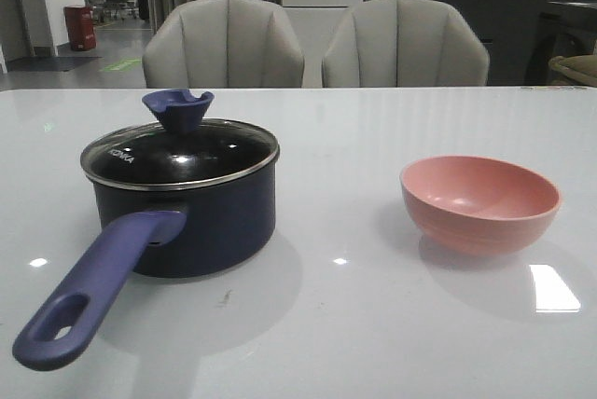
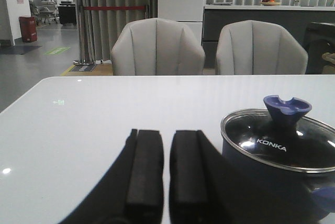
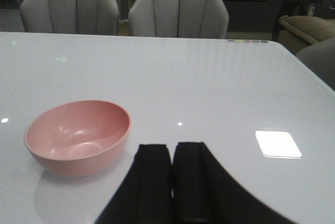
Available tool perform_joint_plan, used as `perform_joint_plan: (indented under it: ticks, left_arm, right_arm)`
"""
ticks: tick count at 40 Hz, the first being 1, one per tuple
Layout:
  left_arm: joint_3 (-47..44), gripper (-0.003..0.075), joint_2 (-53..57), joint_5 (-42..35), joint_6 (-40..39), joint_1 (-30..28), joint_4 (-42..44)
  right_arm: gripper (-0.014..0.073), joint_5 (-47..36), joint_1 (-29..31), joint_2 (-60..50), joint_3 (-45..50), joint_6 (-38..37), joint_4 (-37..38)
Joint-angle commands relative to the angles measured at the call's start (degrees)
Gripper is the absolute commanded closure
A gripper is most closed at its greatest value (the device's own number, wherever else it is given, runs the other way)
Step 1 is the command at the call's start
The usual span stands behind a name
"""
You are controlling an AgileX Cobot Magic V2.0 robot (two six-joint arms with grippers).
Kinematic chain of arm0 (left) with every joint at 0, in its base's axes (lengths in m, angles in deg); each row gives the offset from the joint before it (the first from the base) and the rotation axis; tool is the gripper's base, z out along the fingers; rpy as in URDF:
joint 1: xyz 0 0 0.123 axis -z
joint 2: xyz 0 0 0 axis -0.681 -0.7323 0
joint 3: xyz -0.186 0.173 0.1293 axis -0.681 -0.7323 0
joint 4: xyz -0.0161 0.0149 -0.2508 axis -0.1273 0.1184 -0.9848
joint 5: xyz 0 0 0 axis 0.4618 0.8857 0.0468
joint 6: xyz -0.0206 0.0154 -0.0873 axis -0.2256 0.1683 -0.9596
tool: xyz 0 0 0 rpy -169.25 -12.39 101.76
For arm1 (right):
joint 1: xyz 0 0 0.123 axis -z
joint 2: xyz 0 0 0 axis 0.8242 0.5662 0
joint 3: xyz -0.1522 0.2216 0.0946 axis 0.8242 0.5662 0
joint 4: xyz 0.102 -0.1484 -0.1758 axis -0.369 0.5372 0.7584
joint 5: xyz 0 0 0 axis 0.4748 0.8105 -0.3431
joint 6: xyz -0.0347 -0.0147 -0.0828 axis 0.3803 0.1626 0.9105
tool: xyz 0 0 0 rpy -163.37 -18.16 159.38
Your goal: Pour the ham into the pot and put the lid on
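White desk [image 1: 373, 324] carries the pot [image 1: 210, 222], with the lid [image 1: 182, 152] seated on it. Right of the pot sits an empty pink bowl [image 1: 480, 203]. Left pincer [image 2: 166, 166] and right pincer [image 3: 171, 174] are both closed, gripping nothing.

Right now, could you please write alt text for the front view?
A dark navy pot with its glass lid on sits left on a white table, handle toward the camera. An empty pink bowl stands right; two grey chairs behind.

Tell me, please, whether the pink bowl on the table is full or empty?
Empty: the round pink bowl sits upright, and the right wrist view shows only its bare, smooth inside, with no ham pieces in it.
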Motion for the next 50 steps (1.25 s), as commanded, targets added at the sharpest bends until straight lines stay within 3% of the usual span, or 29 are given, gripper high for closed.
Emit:
perform_joint_plan:
  ticks: [1, 50]
  left_arm:
    - [-1.19, 0.0589, 1.03, -4.57, -0.42, -0.16, -0.5]
    - [-1.19, 0.0589, 1.03, -4.57, -0.42, -0.16, -0.5]
  right_arm:
    - [0.0446, -5.9, 0.52, -1.81, 0.0, -0.68, 1.02]
    - [0.0446, -6.95, 0.52, -2.86, 1.39, -0.68, 1.02]
